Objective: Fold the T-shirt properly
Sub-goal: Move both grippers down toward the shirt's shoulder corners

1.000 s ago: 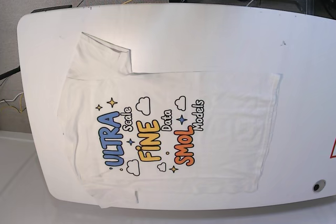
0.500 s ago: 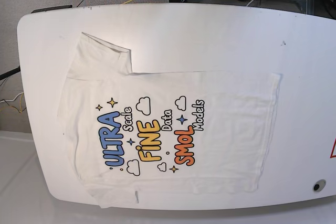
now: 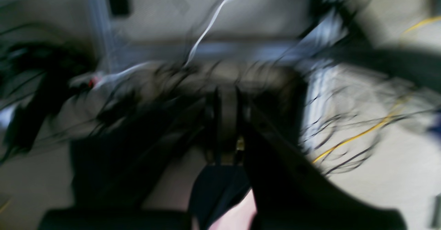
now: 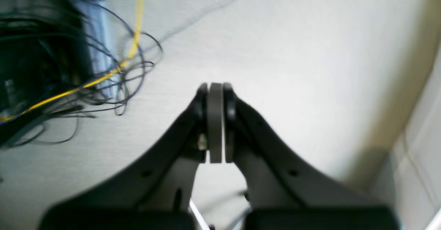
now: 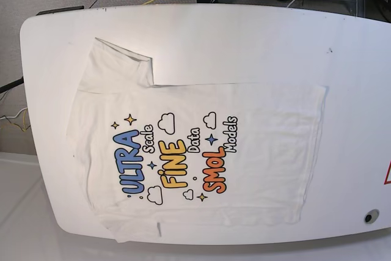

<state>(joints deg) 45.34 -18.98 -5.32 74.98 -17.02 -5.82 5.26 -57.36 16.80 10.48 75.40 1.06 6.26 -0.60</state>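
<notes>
The T-shirt [image 5: 195, 151] lies spread flat, print side up, on the white table [image 5: 244, 41], with its collar end toward the table's rounded left end and one sleeve reaching toward the far edge. Only the base view shows it; neither arm appears over the table there. The right wrist view looks away from the shirt at pale floor, where the right gripper [image 4: 215, 95] has its jaws pressed together on nothing, with a tangle of black cables and a yellow cable [image 4: 103, 75] off to its side. The left wrist view is badly blurred: the left gripper [image 3: 225, 119] seems closed and empty, above dark cabling and the same yellow cable [image 3: 361, 133].
</notes>
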